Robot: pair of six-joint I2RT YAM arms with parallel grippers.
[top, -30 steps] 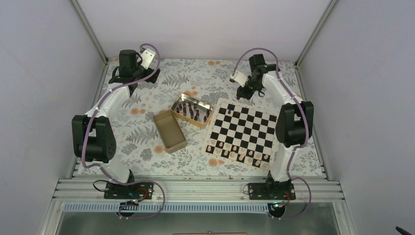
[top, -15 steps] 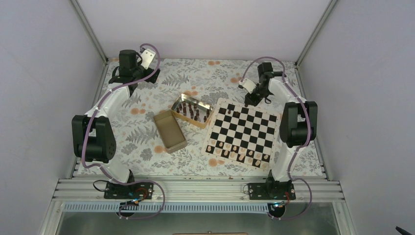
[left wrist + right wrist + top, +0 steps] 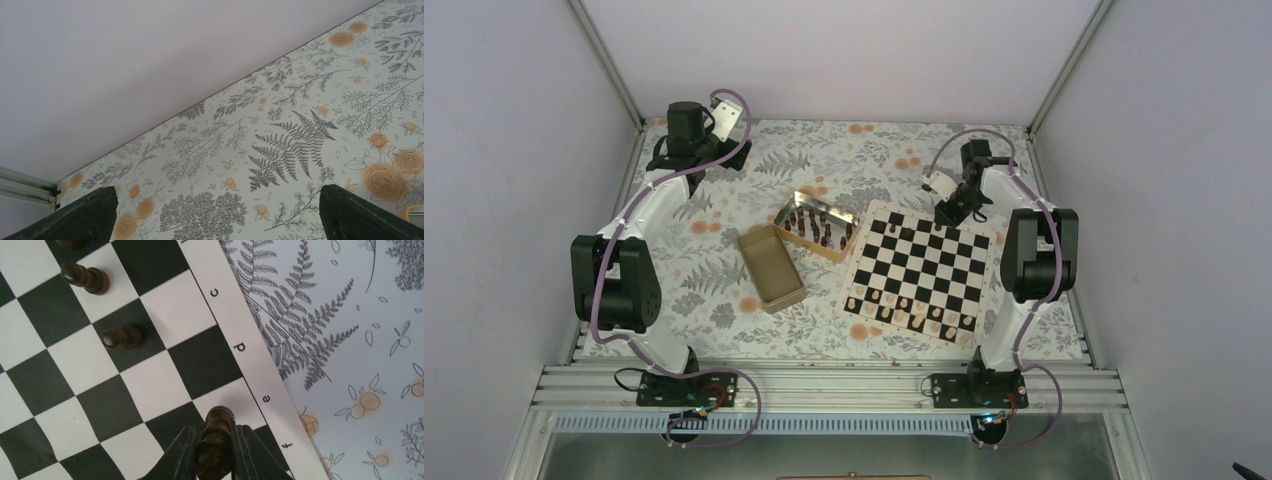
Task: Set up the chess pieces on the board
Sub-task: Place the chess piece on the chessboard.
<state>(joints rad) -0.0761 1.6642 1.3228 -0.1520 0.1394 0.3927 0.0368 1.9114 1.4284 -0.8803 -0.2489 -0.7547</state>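
Chess piece (image 3: 216, 425), dark wood, sits clamped between the right gripper's (image 3: 214, 445) fingers above the board's (image 3: 227, 320) far edge row, by border letters e and f. Best lowered straight onto one square's centre and released only once its base rests flat, clear of the dark pawn (image 3: 121, 336) nearby. Left gripper (image 3: 217, 215) hangs spread wide, holding nothing, over the floral cloth (image 3: 280, 135).

Overhead from near side, right wrist close over the board (image 3: 85, 360), left wrist apparently facing wall (image 3: 125, 60)
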